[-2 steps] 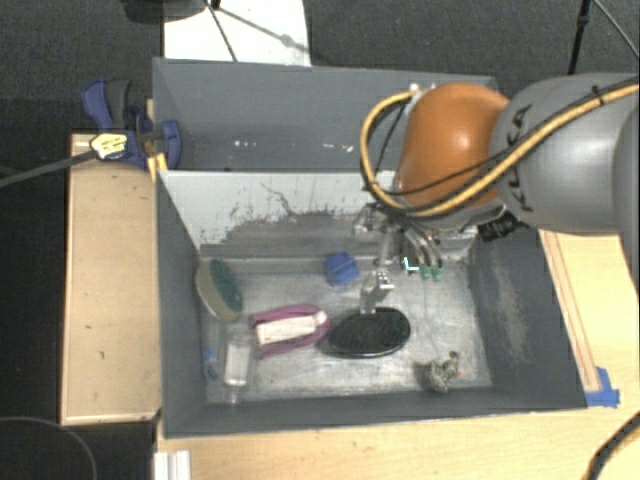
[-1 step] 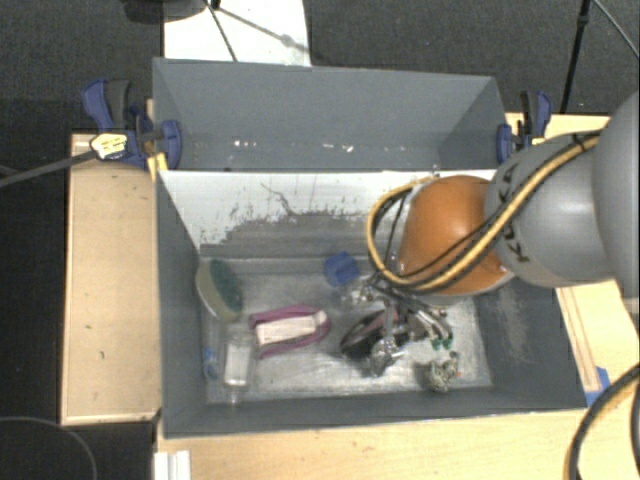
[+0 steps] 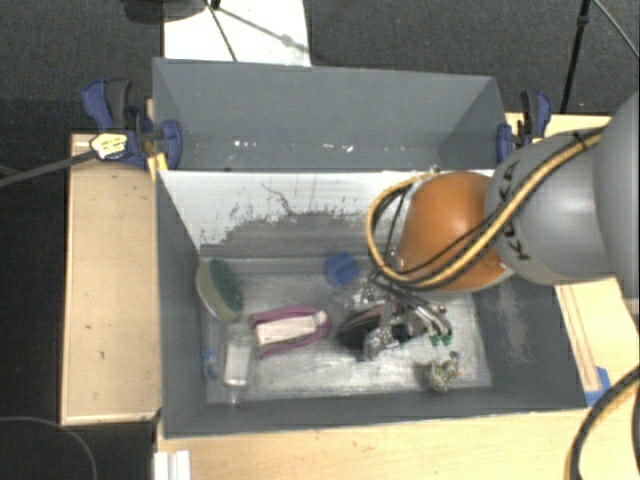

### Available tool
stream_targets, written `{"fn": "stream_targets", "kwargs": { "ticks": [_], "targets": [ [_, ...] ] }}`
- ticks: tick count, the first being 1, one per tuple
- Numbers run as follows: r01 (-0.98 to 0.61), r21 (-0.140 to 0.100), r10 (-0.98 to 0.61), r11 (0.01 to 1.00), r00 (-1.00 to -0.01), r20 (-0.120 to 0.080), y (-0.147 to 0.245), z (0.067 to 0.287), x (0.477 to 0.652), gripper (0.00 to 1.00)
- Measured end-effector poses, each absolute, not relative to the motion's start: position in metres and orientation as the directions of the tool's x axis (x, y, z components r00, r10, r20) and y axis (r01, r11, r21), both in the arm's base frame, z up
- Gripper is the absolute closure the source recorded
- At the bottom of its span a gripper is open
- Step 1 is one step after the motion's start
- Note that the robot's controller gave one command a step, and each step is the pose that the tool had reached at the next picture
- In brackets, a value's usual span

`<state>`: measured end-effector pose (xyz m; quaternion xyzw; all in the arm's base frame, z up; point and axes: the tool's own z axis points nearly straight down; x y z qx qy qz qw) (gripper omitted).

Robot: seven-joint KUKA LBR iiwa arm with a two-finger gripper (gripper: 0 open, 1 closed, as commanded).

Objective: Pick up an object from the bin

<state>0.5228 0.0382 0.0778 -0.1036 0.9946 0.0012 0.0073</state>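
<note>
Black object, dark and rounded, kind unclear, on the bin floor right of centre, toward the near wall. The jaws are right down at its right end, touching or nearly so. Metal parts and black shape merge there, so I can't tell if the jaws are wide, narrow or gripping.

Just left of it is a purple-and-pink piece, lying flat with its long side across the bin. Its right end is close to the black object, maybe touching. Further left, a clear bottle lies near the front-left corner. Behind that, a green oval pad sits against the left wall.

A blue lump sits at the foot of the back wall, just behind the jaws, apart from the black object. A small green bit is just right of the jaws; can't tell if it is loose or part of the tool. A small grey-green thing lies near the front wall, right of the jaws, apart.

Overhead, the wrist's orange cover, with yellow-black cables looped round it, hides the floor behind the jaws. The grey arm hangs over the right rim of the bin.
</note>
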Motion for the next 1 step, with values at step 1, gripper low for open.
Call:
{"fn": "stream_targets", "kwargs": {
  "ticks": [1],
  "targets": [
    [-0.413, -0.003, -0.413, 0.911, -0.911, -0.008, 0.0312, 0.2214, 0.5309, 1.0]
  ]
}}
